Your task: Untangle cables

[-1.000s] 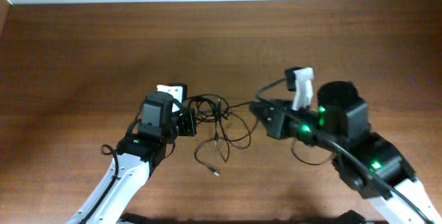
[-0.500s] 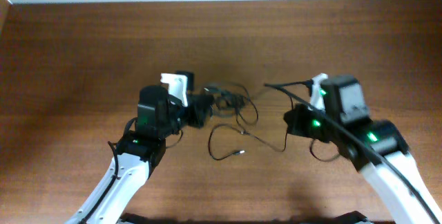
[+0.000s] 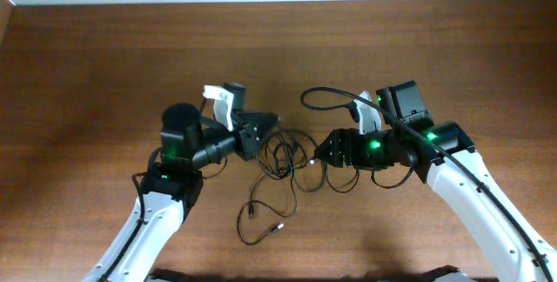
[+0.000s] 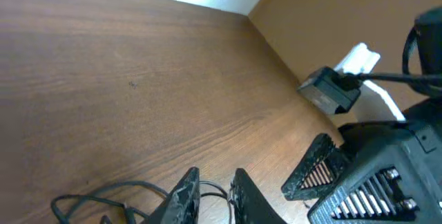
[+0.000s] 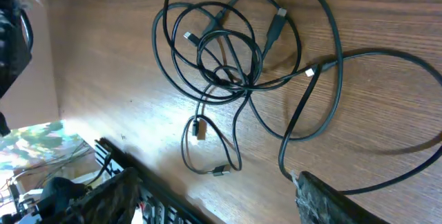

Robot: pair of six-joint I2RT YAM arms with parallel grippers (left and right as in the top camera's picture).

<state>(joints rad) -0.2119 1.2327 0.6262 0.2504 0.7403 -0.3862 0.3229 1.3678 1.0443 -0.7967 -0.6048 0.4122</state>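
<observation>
The cables (image 3: 283, 156) lie as one loose black tangle on the wooden table between my two grippers, with two plug ends (image 3: 278, 227) trailing toward the front. My left gripper (image 3: 265, 128) sits at the tangle's upper left. Its fingers (image 4: 183, 198) stand a narrow gap apart, and cable strands (image 4: 90, 200) lie on the table well below them. My right gripper (image 3: 324, 151) is at the tangle's right edge, open wide. From the right wrist the cables (image 5: 228, 72) show overlapping loops, and one strand passes below the right finger (image 5: 331, 196).
The right arm's body (image 4: 387, 175) looms close beside the left fingers. A thick black robot wire (image 3: 331, 95) arches over the right wrist. The table's far edge (image 3: 278, 3) meets a white wall. Bare wood surrounds the tangle.
The right gripper came down toward the tangle and opened wide. The left fingers parted slightly. The cables, stretched between the grippers before, now lie slack, with their ends nearer the front.
</observation>
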